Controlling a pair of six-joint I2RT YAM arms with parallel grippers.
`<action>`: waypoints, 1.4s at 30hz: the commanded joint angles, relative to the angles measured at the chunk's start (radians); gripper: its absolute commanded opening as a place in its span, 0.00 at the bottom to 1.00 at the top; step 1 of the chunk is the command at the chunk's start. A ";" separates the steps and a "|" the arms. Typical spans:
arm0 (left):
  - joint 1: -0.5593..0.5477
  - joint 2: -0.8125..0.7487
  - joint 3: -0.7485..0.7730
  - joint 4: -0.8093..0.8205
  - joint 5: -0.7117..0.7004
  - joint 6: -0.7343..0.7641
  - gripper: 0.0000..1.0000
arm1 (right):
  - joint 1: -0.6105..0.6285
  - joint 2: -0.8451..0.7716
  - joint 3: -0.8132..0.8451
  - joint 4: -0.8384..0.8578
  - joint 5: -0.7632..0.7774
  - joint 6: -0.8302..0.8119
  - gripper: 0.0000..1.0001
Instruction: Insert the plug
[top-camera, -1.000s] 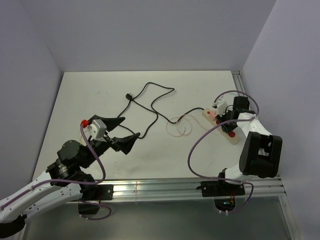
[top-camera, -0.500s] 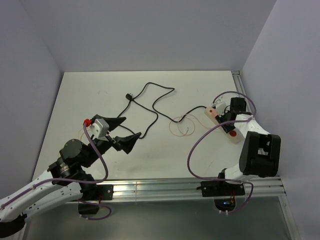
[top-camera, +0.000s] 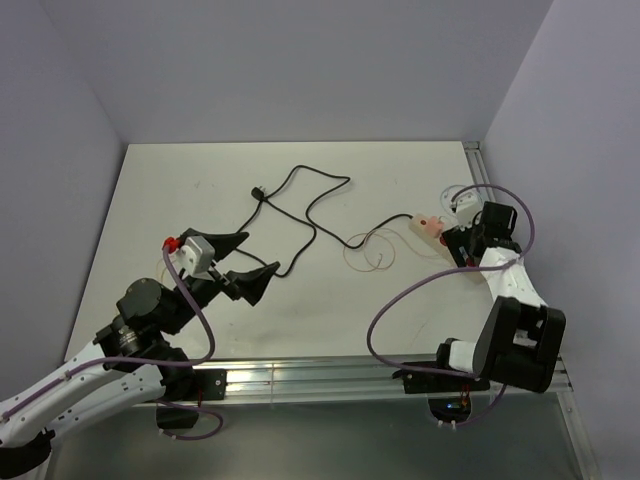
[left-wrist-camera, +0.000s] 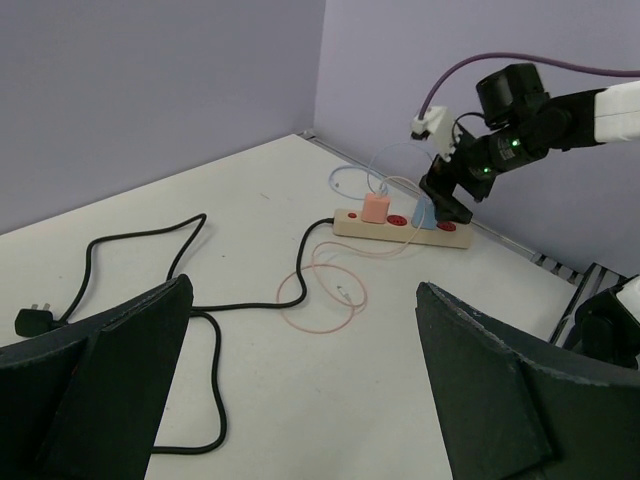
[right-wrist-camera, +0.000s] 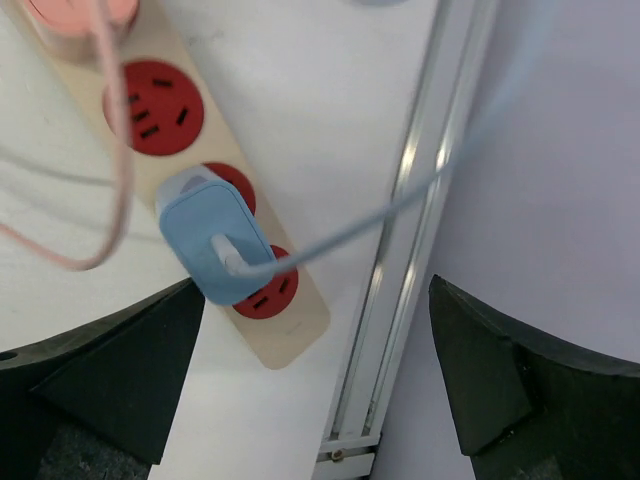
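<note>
Now released: on the desk (top-camera: 180, 190), the right arm has drawn back from the power strip (right-wrist-camera: 292, 330), and the right pincer (right-wrist-camera: 318, 290) has gone from closed to wide, holding nothing. The left pincer (top-camera: 252, 256) hangs wide and empty, well apart from the strip. The blue plug (right-wrist-camera: 215, 250) stands alone in a socket near the strip's end. It is apparently seated, so insertion looks complete.

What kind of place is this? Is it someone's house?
Probably not. It looks like a robot test booth. Plain purple walls close in a white table, two robot arms are bolted to a metal rail at its edge, and a power strip lies on it.
</note>
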 joint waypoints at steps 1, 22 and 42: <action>0.009 -0.009 -0.005 0.033 0.003 0.001 1.00 | -0.011 -0.117 0.045 0.041 -0.051 0.082 1.00; 0.245 0.428 0.368 -0.385 0.008 -0.294 0.99 | 0.350 -0.088 0.555 -0.248 0.124 1.190 1.00; 1.090 0.648 0.502 -1.120 -0.221 -0.950 0.92 | 0.980 -0.144 0.324 -0.156 -0.074 1.313 1.00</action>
